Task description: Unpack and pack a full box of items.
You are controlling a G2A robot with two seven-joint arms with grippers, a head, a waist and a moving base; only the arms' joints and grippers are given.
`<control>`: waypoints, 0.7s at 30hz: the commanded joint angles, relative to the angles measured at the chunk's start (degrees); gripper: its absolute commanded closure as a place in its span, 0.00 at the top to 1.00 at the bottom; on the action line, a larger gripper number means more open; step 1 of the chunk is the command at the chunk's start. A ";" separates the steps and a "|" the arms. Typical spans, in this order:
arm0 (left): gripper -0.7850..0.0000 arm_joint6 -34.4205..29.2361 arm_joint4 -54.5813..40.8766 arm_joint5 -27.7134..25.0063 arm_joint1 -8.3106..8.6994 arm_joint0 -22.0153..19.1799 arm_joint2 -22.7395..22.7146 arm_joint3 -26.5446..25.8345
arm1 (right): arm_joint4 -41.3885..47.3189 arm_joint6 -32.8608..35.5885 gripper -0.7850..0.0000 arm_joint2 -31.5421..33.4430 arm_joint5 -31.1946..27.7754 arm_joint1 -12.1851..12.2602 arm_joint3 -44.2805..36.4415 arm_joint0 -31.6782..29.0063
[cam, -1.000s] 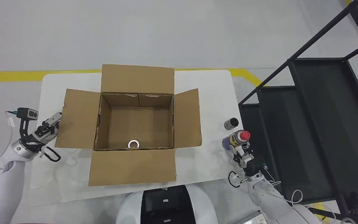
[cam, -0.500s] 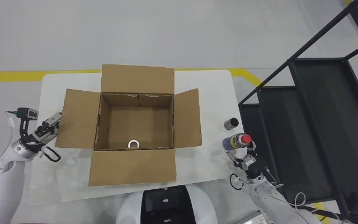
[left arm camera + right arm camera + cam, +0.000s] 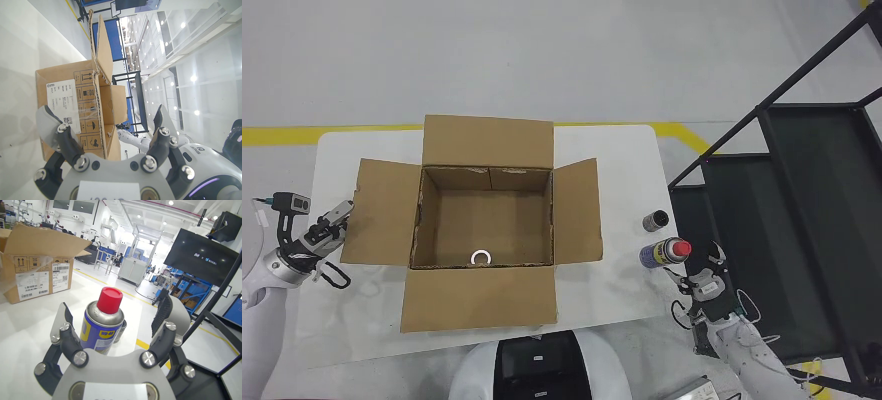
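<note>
Fingers point(image 3: 65, 321) of the right gripper point(image 3: 115, 303) stand spread and empty just right of the upright spray can point(image 3: 102, 323) at the table's point(image 3: 622, 160) right edge, the left gripper point(image 3: 102, 113) likewise spread beside the box point(image 3: 487, 145), so unpacking looks nearly done and next comes reaching inside for the white ring point(image 3: 482, 258).

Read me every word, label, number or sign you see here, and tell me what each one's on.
Can: yellow brand logo; I don't quote brands.
Box: handling signs, up arrows and an umbrella; white barcode labels, print too small.
Screen: pale logo line, too blurred.
</note>
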 commanded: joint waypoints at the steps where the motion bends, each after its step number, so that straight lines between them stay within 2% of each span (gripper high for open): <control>1: 1.00 0.00 0.00 0.00 0.00 0.00 0.00 0.00 | -1.46 2.62 1.00 1.51 0.60 0.69 -5.15 -2.33; 6: 1.00 0.00 0.00 0.00 0.00 0.00 0.00 0.00 | -4.84 13.43 1.00 7.10 1.55 2.53 -22.42 -10.95; 10: 1.00 0.00 0.00 0.00 0.00 0.00 0.00 0.00 | -4.49 21.18 1.00 11.68 0.25 3.37 -36.52 -18.67; 13: 1.00 0.00 0.00 0.00 0.00 0.00 0.00 0.00 | -2.49 24.68 1.00 14.42 -0.84 3.59 -43.70 -23.13; 21: 1.00 0.00 0.00 0.00 0.00 0.00 0.00 0.00 | -2.04 24.87 1.00 14.63 -1.06 3.58 -44.27 -23.51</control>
